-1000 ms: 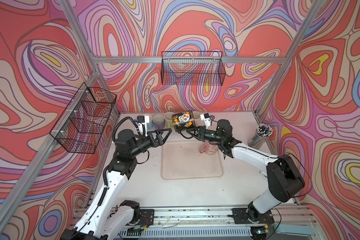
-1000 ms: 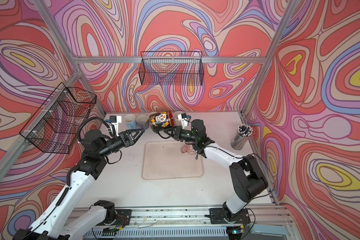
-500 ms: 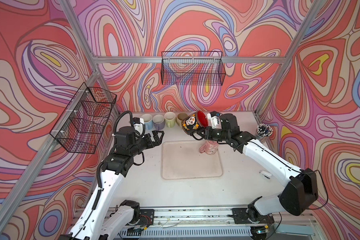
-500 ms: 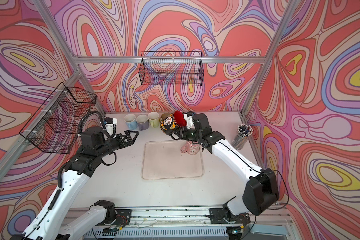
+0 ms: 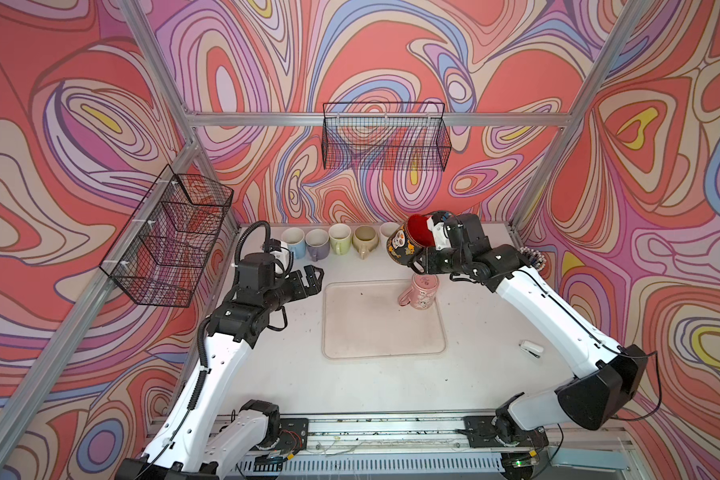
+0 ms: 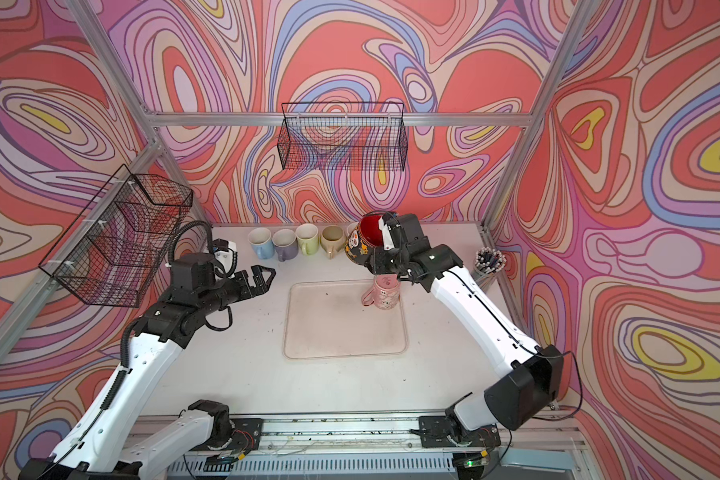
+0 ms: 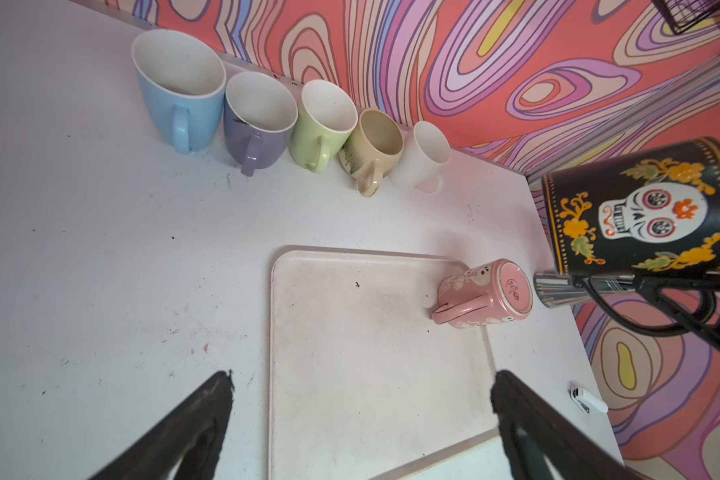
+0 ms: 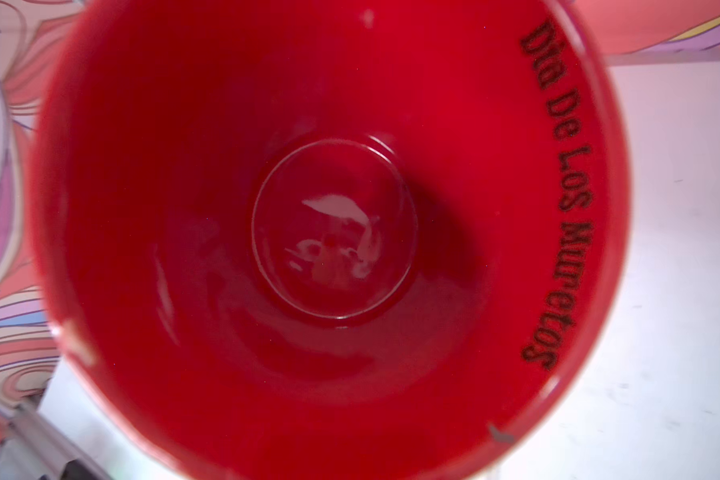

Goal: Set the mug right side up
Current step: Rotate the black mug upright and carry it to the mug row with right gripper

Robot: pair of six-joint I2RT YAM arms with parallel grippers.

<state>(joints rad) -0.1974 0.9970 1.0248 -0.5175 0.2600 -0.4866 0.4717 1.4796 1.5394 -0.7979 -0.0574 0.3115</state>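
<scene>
A black skull mug (image 5: 400, 249) (image 6: 356, 248) (image 7: 641, 212) with a red inside hangs tilted in the air above the tray's far right corner. My right gripper (image 5: 424, 262) (image 6: 376, 262) is shut on it at its lower side. The red inside (image 8: 333, 228) fills the right wrist view and hides the fingers. A pink mug (image 5: 421, 293) (image 6: 383, 293) (image 7: 487, 293) stands upside down on the beige tray (image 5: 375, 332) (image 6: 337, 332) (image 7: 350, 374), just below the held mug. My left gripper (image 5: 314, 276) (image 6: 267, 276) (image 7: 360, 386) is open and empty, left of the tray.
Several upright mugs (image 5: 337, 241) (image 7: 258, 120) line the back wall. A pen cup (image 5: 533, 257) (image 6: 489, 264) stands at the right back. A white stapler (image 5: 531, 348) lies right of the tray. Wire baskets (image 5: 385, 141) (image 5: 171, 241) hang on the back and left walls.
The right arm has pulled the skull mug away from the mug row and turned it, so its red opening now faces up. The left gripper has drawn back to the left, still open.
</scene>
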